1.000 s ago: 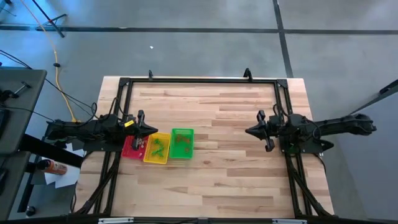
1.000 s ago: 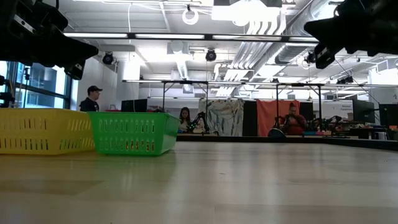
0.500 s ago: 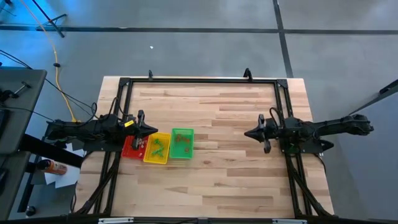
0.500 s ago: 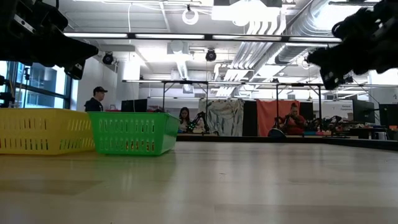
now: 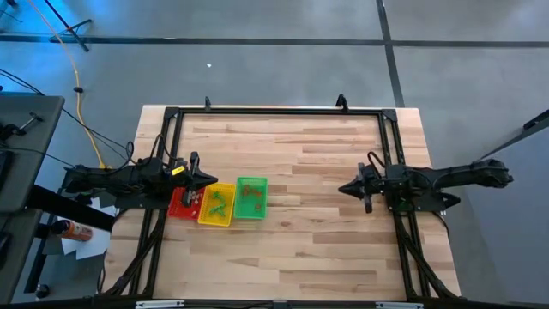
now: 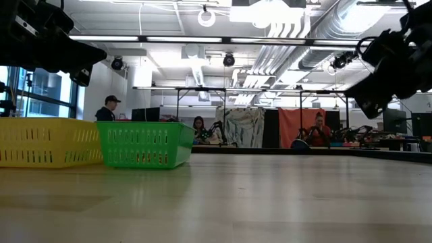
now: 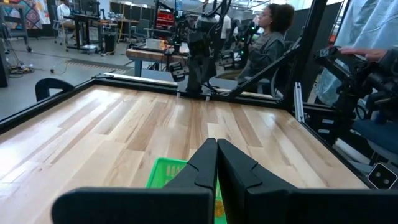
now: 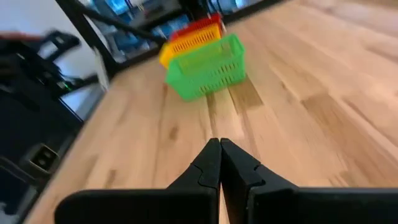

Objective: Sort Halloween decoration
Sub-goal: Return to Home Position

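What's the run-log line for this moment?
left gripper: shut, above trays | right gripper: shut, empty, above table | trinkets: in trays

Wooden table point(image 5: 326, 245) carries red tray point(image 5: 180, 215), yellow tray point(image 5: 214, 224), green tray point(image 5: 250, 179)

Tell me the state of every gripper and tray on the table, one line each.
Left gripper: shut, empty, raised near the red rectangular plastic tray.
Right gripper: shut, empty, raised over the wooden table.
Red tray: upright, contents unclear.
Yellow plastic tray: upright, holds green trinkets.
Green plastic tray: upright, holds orange trinkets.
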